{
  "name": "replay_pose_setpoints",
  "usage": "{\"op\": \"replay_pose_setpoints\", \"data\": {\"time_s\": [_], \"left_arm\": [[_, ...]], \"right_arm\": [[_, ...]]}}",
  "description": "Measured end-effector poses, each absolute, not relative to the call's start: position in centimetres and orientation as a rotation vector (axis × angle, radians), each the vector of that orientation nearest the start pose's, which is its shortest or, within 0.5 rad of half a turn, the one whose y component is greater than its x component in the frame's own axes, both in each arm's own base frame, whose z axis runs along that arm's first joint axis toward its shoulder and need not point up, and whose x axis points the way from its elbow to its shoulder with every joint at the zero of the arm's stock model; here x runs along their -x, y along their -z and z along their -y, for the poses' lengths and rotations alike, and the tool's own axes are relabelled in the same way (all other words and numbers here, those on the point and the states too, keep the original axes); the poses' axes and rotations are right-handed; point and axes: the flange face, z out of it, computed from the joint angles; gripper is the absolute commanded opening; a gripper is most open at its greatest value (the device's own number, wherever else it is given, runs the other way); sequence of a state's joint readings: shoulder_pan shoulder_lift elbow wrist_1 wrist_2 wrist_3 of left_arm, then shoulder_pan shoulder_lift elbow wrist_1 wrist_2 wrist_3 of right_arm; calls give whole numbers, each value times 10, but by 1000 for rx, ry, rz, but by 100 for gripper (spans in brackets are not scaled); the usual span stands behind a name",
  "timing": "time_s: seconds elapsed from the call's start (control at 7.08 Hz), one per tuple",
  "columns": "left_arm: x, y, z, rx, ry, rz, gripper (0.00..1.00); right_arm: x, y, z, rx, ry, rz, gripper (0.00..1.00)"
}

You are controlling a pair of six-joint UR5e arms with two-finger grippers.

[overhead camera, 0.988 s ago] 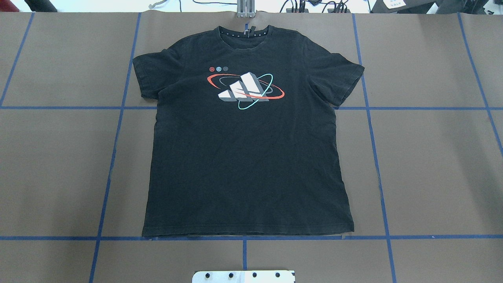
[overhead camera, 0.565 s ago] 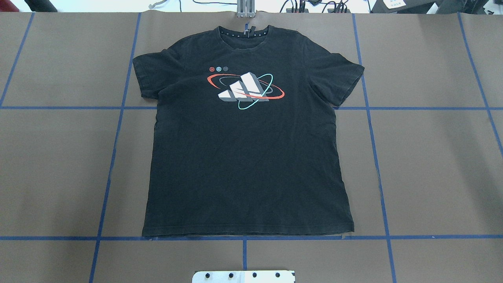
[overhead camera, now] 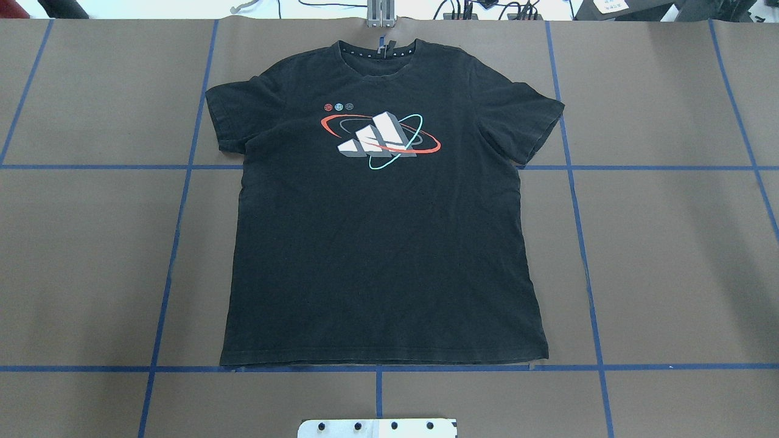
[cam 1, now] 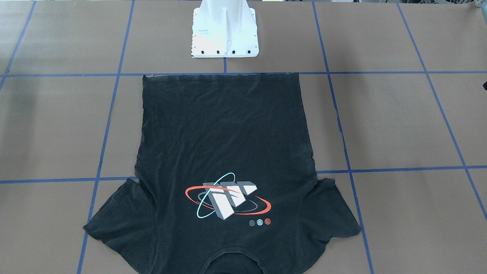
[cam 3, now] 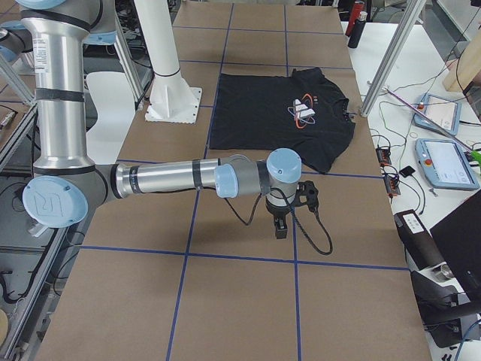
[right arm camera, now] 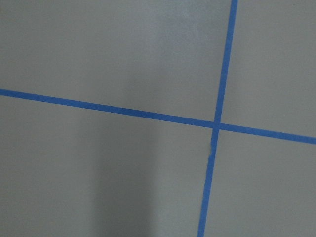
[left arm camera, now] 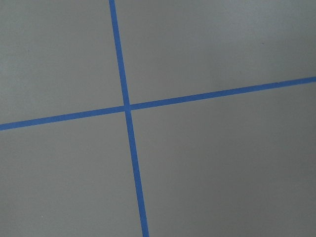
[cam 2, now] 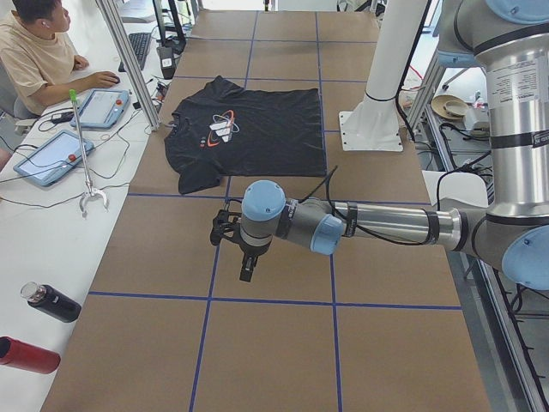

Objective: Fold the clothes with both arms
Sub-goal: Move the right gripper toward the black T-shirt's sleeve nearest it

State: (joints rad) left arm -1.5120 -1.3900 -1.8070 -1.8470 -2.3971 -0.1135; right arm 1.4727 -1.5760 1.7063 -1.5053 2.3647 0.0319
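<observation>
Base: we see the white pedestal base (overhead camera: 377, 427) at the near edge of the table (overhead camera: 669, 255), just short of the shirt's hem.
T-shirt: the black T-shirt (overhead camera: 383, 255) lies flat and face up in the middle of the table. Its hem runs along a blue tape line (overhead camera: 109, 368) nearest the base, its sleeves are spread, and its collar is at the far edge.
Print: the print (overhead camera: 380, 141) of white-grey blocks ringed in red and teal sits on the chest, beyond the middle of the shirt.
Left arm: the left arm (cam 2: 386, 225) reaches out low over the table's left end, and the left gripper (cam 2: 246, 268) points down, well apart from the shirt.
Left jaws: we cannot tell how they stand.
Right arm: the right arm (cam 3: 161, 178) does the same at the right end, with the right gripper (cam 3: 280, 228) pointing down, well apart from the sleeve.
Right jaws: we cannot tell.
Wrist views: each shows only brown table and a tape cross (left arm camera: 127, 107).
Far side: a person (cam 2: 39, 51) sits by tablets (cam 2: 51, 156).
</observation>
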Motion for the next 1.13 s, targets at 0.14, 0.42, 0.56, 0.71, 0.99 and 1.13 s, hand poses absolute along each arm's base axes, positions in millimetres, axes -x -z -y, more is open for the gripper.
{"op": "replay_pose_setpoints", "data": {"time_s": [0.14, 0.42, 0.56, 0.71, 0.99, 1.13], "left_arm": [[34, -588, 434, -246, -89, -842, 100], [33, -578, 439, -291, -116, -843, 99], [32, -573, 441, -328, -135, -845, 99], [31, -570, 441, -345, -143, -847, 100], [29, -577, 437, -326, -134, -866, 100], [28, -580, 436, -313, -125, -881, 100]], "right_arm": [[10, -578, 519, -147, 186, 808, 100], [82, -551, 578, -146, 250, 827, 100], [120, -533, 613, -141, 251, 838, 100], [159, -514, 647, -132, 219, 849, 97], [230, -496, 685, -195, 103, 827, 82], [262, -489, 692, -262, 12, 803, 84]]}}
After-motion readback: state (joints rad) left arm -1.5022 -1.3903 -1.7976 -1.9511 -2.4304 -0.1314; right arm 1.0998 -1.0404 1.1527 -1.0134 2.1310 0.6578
